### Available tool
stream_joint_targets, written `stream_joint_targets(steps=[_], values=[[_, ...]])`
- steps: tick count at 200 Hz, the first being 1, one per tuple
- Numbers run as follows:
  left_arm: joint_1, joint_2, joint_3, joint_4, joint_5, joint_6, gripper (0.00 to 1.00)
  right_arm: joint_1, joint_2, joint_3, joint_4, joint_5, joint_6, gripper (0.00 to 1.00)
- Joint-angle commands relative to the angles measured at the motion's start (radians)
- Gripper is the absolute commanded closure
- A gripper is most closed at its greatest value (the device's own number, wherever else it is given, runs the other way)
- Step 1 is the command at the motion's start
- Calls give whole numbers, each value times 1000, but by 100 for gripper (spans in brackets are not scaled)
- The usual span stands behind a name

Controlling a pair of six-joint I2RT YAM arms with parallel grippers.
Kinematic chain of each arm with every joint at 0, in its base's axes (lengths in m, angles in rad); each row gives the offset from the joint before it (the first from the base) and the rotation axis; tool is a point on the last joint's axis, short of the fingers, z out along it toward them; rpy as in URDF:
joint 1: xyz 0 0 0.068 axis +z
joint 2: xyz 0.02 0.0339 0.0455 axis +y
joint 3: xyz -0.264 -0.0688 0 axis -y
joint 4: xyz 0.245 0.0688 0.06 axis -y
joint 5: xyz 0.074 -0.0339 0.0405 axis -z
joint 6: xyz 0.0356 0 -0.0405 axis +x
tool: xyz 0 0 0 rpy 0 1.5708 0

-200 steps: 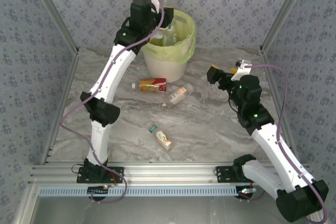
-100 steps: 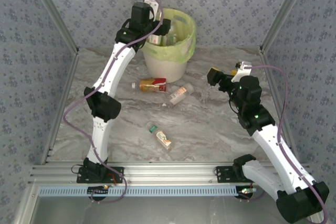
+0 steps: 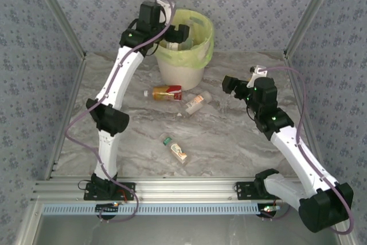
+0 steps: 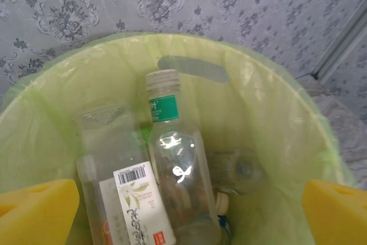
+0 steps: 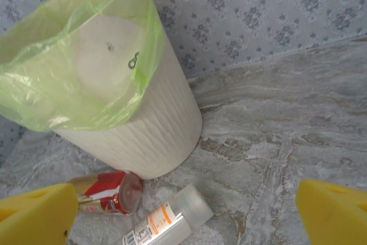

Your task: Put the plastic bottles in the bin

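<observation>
Marble table (image 3: 241,142), far side: bin (image 3: 182,70) holds several plastic bottles (image 4: 172,159); three loose bottles (image 3: 195,102) lie just near of it. Left gripper (image 3: 176,32) over bin, jaws wide, empty. Right gripper (image 3: 231,84) right of bin, wide, empty.

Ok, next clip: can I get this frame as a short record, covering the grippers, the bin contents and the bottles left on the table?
left gripper: open, empty, over the bin mouth
right gripper: open, empty, above the table, right of the bin
in bin: green-labelled bottle, barcode-labelled bottle, more underneath, unclear
on table, lying down: red-labelled bottle, orange-labelled bottle, green-capped bottle
task status: unfinished, three bottles out
</observation>
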Motion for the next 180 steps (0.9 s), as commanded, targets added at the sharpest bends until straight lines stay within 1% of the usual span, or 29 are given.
stream_joint_targets(steps=[1,14,26,45,59,77,95,113,131,146,162,180], values=[[-5,-110,-25,-10,36,-39,1,11,17,21,9,-67,-54,0],[-5,-143,-62,6,31,-52,1,27,32,12,7,-74,-71,0],[-5,-187,-135,51,25,-62,1,47,45,1,7,-76,-83,0],[-5,-289,-340,210,2,-79,1,88,71,-9,1,-99,-124,0],[-5,-368,-494,327,-19,-91,1,134,96,-5,-25,-92,-164,0],[-5,-443,-635,420,-49,-109,0,192,136,1,-54,-85,-204,0],[-4,-493,-731,458,-96,-135,1,251,179,7,-74,-96,-226,0],[-4,-536,-807,472,-146,-159,1,319,221,7,-67,-92,-213,0],[1,-589,-897,489,-204,-198,1,387,258,0,-51,-40,-189,0],[11,-639,-983,523,-226,-238,1,443,275,-19,-22,-13,-188,0],[32,-691,-1071,552,-246,-290,1,490,293,-30,-14,-28,-198,0],[64,-741,-1152,555,-259,-345,1,537,312,-24,-43,-60,-232,0]])
